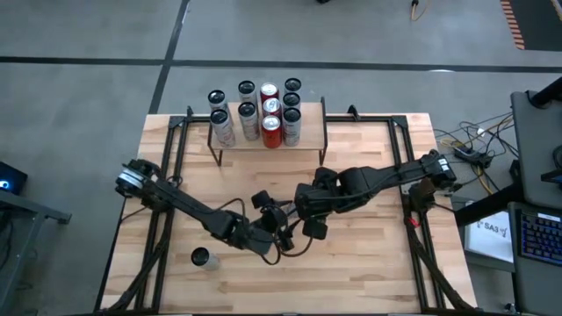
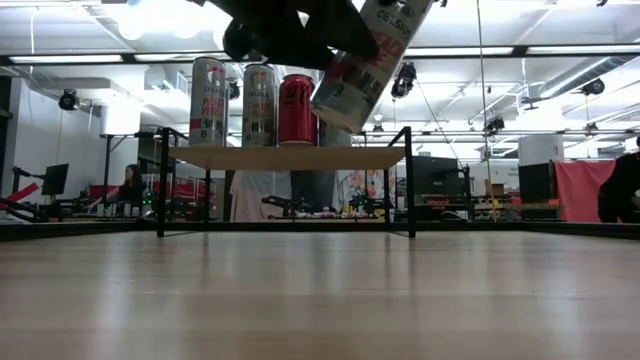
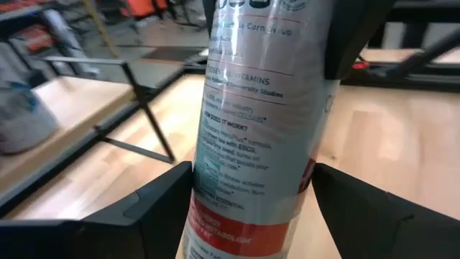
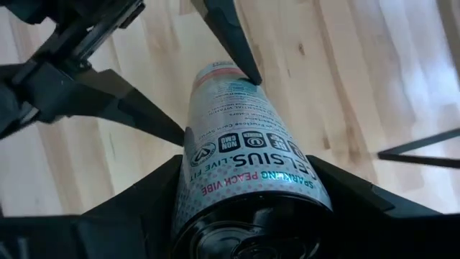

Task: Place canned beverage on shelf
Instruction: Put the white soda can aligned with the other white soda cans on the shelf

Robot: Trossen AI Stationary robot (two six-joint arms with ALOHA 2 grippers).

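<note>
I have the tall silver printed can [image 4: 244, 151] aloft mid-tabletop, clenched in my right claw, my left claw [image 3: 251, 208] part open around it, handover unfinished, still well short of the small wooden-topped, black-legged shelf [image 1: 314, 136].

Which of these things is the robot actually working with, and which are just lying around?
Part of the job:
- held can, tilted in mid-air, gripped by right gripper
- shelf
- cans on the shelf
- lone can on the table, probably waiting its turn

Just lying about:
- keyboard
- cables
- person in the room behind
</note>
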